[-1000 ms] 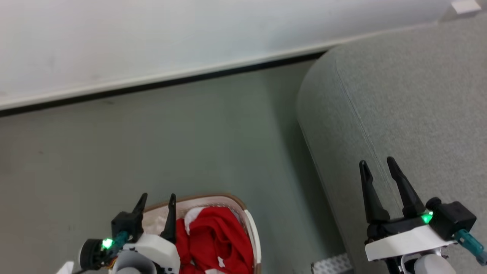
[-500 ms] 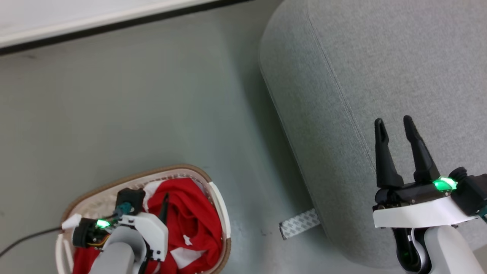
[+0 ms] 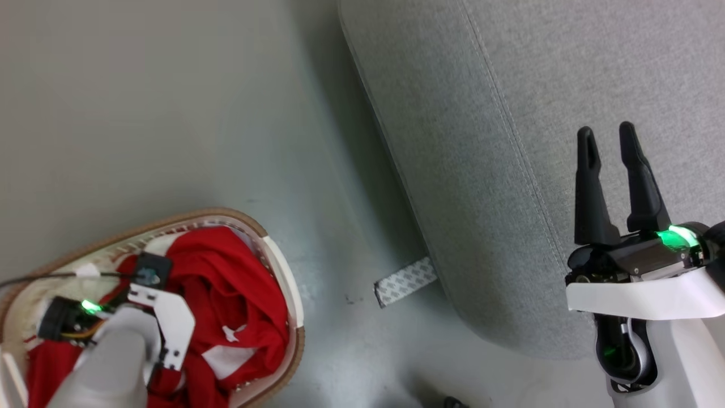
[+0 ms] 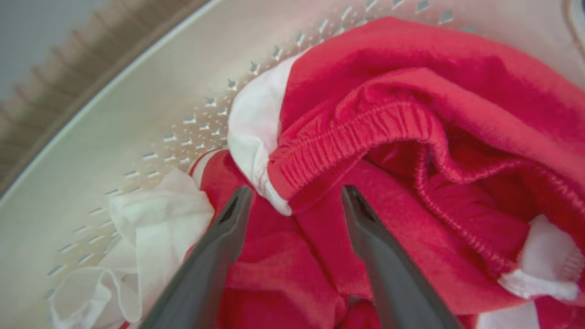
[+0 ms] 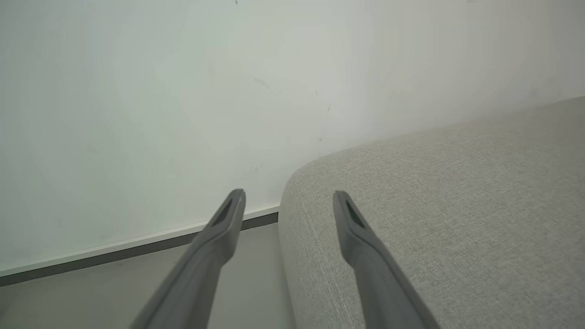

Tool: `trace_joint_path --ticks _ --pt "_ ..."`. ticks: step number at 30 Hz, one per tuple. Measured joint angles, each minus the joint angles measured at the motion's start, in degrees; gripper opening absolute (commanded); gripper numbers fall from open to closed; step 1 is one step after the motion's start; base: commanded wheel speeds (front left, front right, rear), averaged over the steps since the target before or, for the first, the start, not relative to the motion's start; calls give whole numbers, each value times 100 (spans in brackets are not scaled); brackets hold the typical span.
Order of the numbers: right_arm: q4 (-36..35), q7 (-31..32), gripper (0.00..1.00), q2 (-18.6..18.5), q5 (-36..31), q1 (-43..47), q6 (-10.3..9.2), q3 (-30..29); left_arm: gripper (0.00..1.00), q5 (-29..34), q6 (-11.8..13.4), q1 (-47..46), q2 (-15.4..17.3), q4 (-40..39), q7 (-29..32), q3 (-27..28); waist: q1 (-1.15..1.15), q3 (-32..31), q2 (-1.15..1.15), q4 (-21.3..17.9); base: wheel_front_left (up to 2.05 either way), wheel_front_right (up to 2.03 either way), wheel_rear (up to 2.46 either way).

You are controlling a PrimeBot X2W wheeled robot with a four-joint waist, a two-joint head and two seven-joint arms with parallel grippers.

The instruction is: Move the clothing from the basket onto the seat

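Hanging over the white perforated plastic laundry basket with a brown rim (image 3: 226, 216), the left gripper (image 4: 296, 189) points down into it. Its two dark fingers are spread apart, their tips straddling a ribbed hem of the red sports clothing with white panels (image 4: 411, 77) and pinching nothing. The clothing lies heaped inside the basket against the perforated wall, with a crumpled pale white cloth (image 4: 151, 224) beside it. The basket stands on the grey-green floor (image 3: 141, 85), apart from the large light-grey fabric sofa seat (image 3: 510, 85). A band of bare floor runs between the basket's rim and the seat's rounded edge, and a small grey-and-white patterned strip (image 3: 405, 280) lies there at the seat's foot. The right gripper (image 3: 606, 129) is held over the seat near its edge seam, fingers likewise spread and empty. In the right wrist view the seat's rounded corner stands before a white wall (image 5: 183, 91) with a dark baseboard (image 5: 137, 256).
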Motion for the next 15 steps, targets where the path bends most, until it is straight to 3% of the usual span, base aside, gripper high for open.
trace_joint_path --ticks 9,10,11,15 --pt "-25 0 100 1 126 8 -1 -89 100 147 18 -573 18 226 55 -257 0 504 0 -96 0 0 0" --pt "-20 0 100 1 138 8 -1 -85 33 147 18 -593 -9 243 55 -277 0 504 0 -94 0 0 0" --pt "-13 0 100 0 138 7 -1 -80 0 147 16 -611 -27 263 47 -294 0 502 0 -93 0 0 0" --pt "19 0 100 1 138 -70 -1 -5 0 86 32 -628 -71 308 -121 -298 0 453 0 -90 0 0 0"
